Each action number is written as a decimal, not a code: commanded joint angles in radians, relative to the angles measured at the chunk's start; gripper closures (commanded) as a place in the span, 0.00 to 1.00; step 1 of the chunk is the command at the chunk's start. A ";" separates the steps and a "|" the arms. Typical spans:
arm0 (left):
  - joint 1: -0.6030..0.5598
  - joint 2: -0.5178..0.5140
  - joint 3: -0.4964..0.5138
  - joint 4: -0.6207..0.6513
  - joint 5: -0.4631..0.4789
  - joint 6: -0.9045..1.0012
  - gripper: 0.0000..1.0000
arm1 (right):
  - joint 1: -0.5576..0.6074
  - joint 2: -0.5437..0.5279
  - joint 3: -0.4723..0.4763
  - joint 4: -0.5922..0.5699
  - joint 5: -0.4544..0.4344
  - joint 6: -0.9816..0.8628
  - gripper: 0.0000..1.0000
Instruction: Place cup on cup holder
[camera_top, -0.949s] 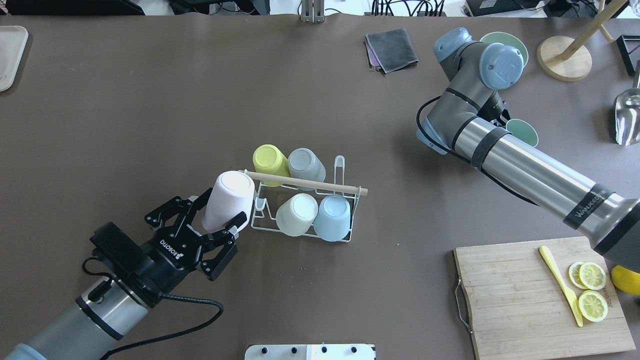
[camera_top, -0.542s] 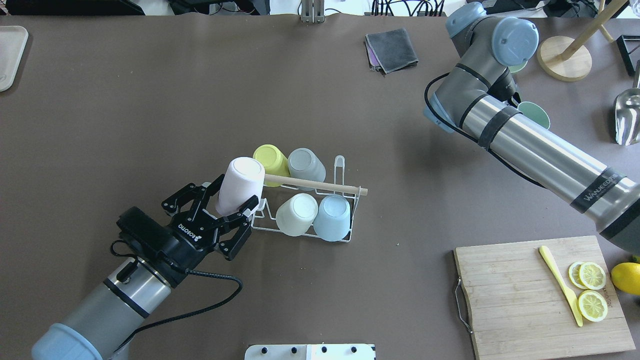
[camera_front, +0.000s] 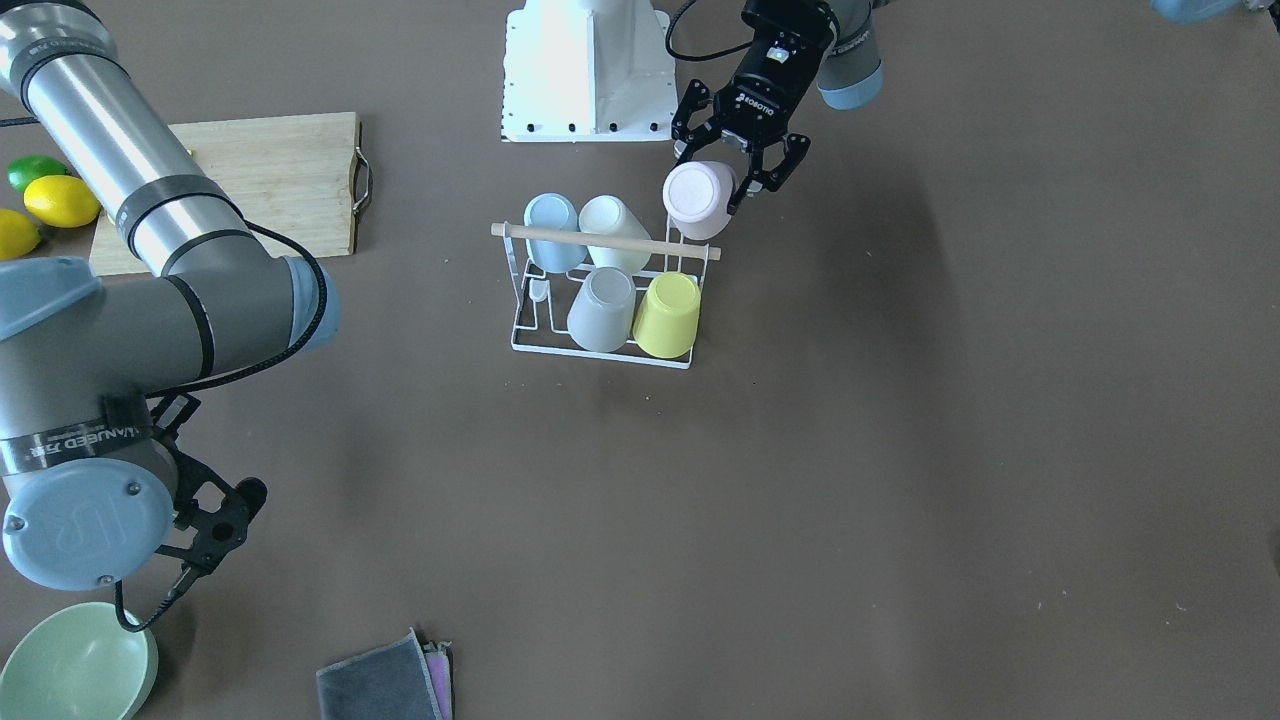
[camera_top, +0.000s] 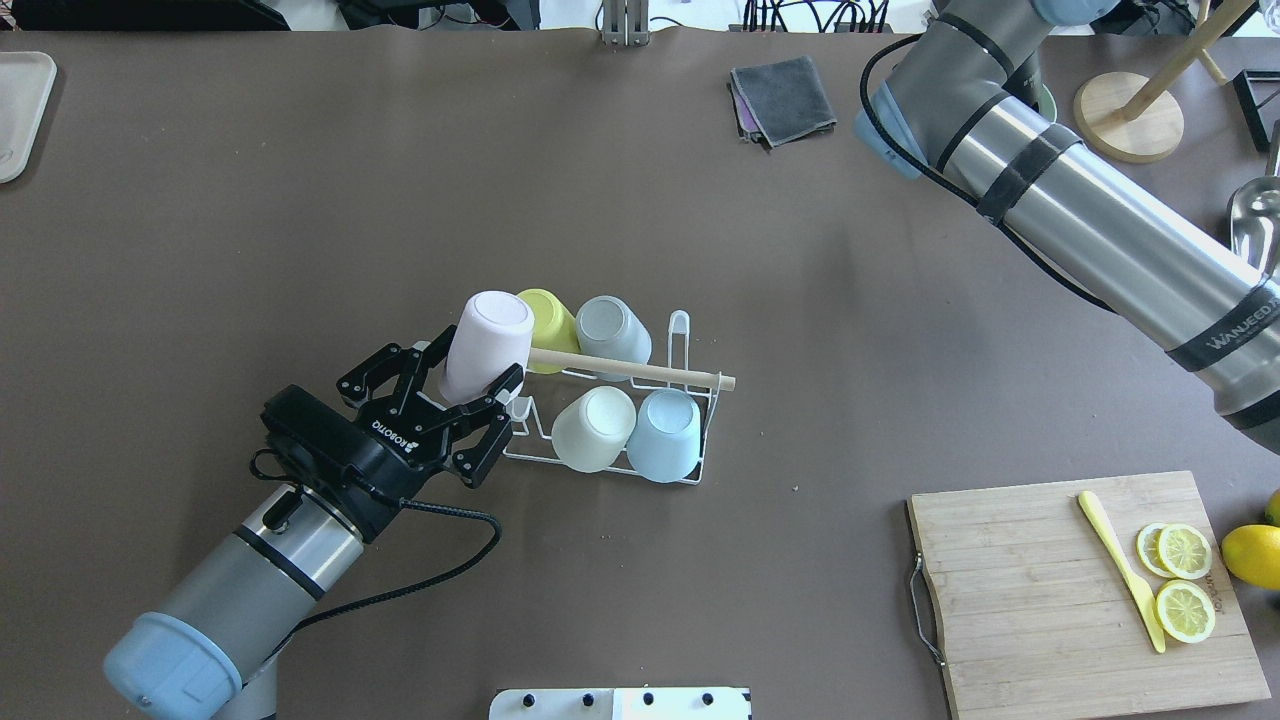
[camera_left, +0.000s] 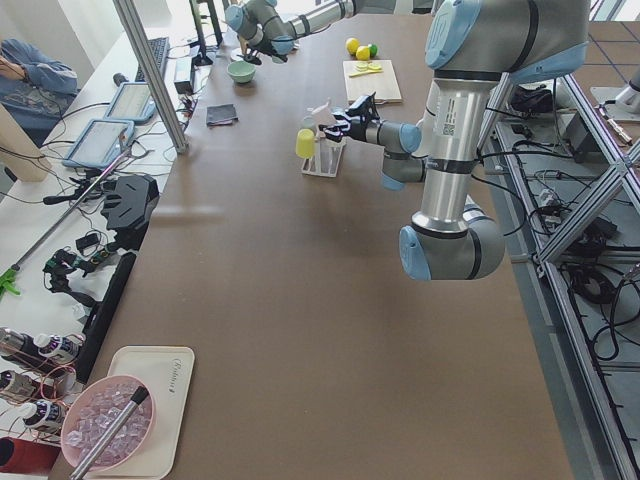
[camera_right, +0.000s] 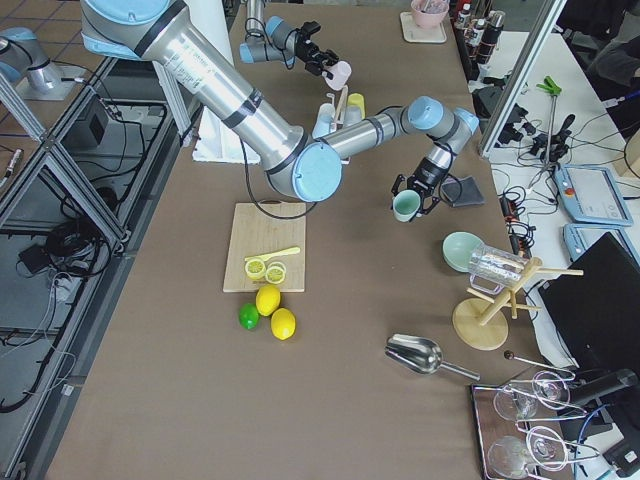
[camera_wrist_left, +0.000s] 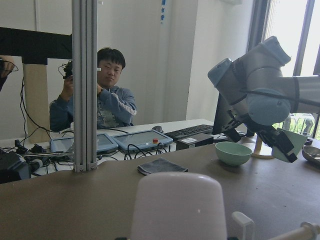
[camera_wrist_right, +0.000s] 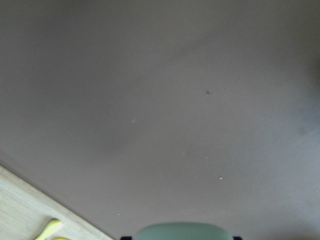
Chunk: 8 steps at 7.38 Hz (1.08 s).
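Observation:
The cup holder is a white wire rack with a wooden rod across the top, mid-table. Yellow, grey, cream and light blue cups sit upside down on it. My left gripper is shut on a pale pink cup, held tilted and bottom-up over the rack's left end, covering the rod's tip. It also shows in the front view. My right gripper is far off at the back right, shut on a green cup.
A cutting board with lemon slices and a yellow knife lies front right. A grey cloth, a wooden stand and a metal scoop are at the back right. A green bowl sits near the right gripper.
My left gripper carried the pink cup forward and right, over the rack's left end. My right arm swung away toward the table's back right.

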 joint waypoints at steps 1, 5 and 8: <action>0.003 -0.014 0.018 0.006 0.000 -0.002 0.51 | 0.053 -0.038 0.218 0.019 0.101 0.003 1.00; 0.018 -0.038 0.068 0.008 0.000 -0.003 0.51 | 0.058 -0.205 0.596 0.130 0.210 0.277 1.00; 0.038 -0.036 0.073 0.006 -0.002 -0.010 0.49 | 0.034 -0.305 0.766 0.316 0.323 0.514 1.00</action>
